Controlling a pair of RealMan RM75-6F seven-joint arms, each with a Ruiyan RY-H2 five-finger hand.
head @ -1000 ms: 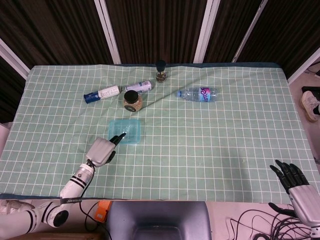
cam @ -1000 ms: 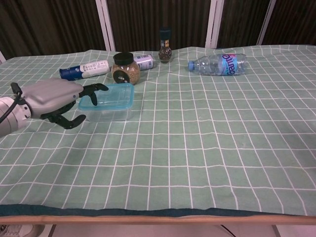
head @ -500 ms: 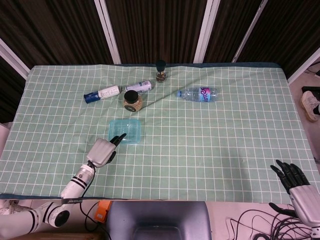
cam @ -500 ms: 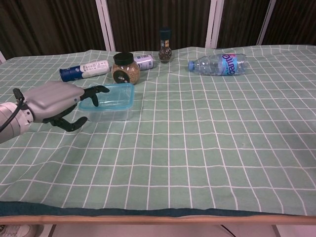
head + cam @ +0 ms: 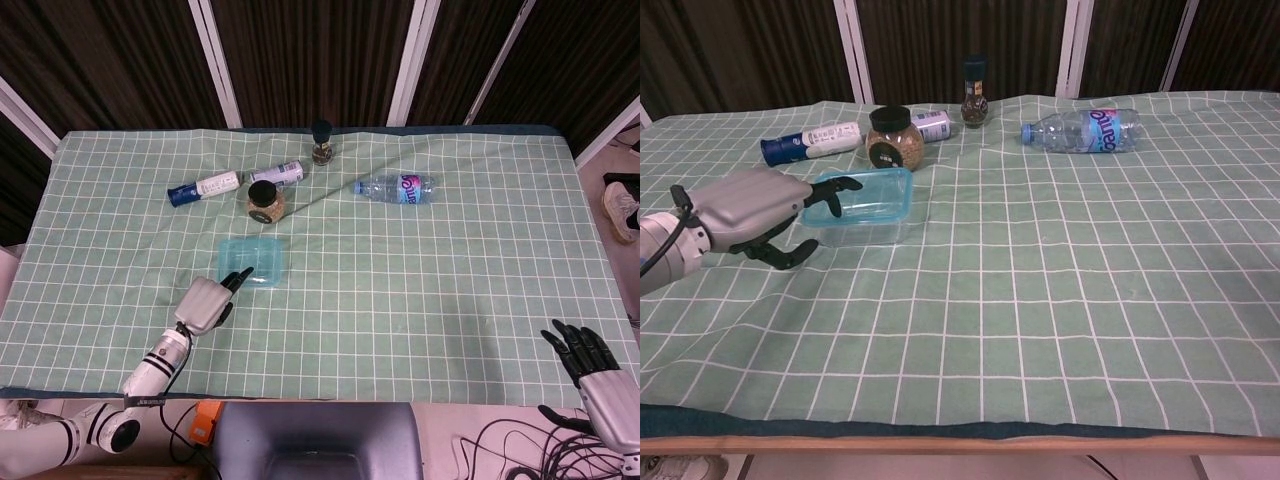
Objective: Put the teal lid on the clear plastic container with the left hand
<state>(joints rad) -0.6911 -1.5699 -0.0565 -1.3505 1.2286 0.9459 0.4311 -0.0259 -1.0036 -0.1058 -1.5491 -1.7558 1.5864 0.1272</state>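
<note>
Near the left-middle of the table we've got the clear plastic container (image 5: 250,263) with the teal lid (image 5: 860,194) already sitting on top of it. It's a rounded rectangle, flat and level; in the chest view its long axis runs left to right. The lid is translucent teal, the walls under it see-through plastic.

Our left hand (image 5: 745,211) is just left of it and nearer to us, grey shell with black fingers (image 5: 840,186). They're apart and a bit curled, gripping nothing; one stretches over the lid's left edge, but we can't tell if it actually touches. Our right hand (image 5: 598,372) shows only in the head view, off the near right corner, its fingers spread and holding nothing.

Farther back sit a round spice jar (image 5: 892,139) with a black cap, a white and blue bottle (image 5: 812,140) lying down, a small can (image 5: 933,124) on its side, a dark-capped grinder (image 5: 975,93) standing up, and a clear water bottle (image 5: 1083,130) lying lengthwise. Everything rests on a green checked tablecloth (image 5: 1060,280), slightly wrinkled.
</note>
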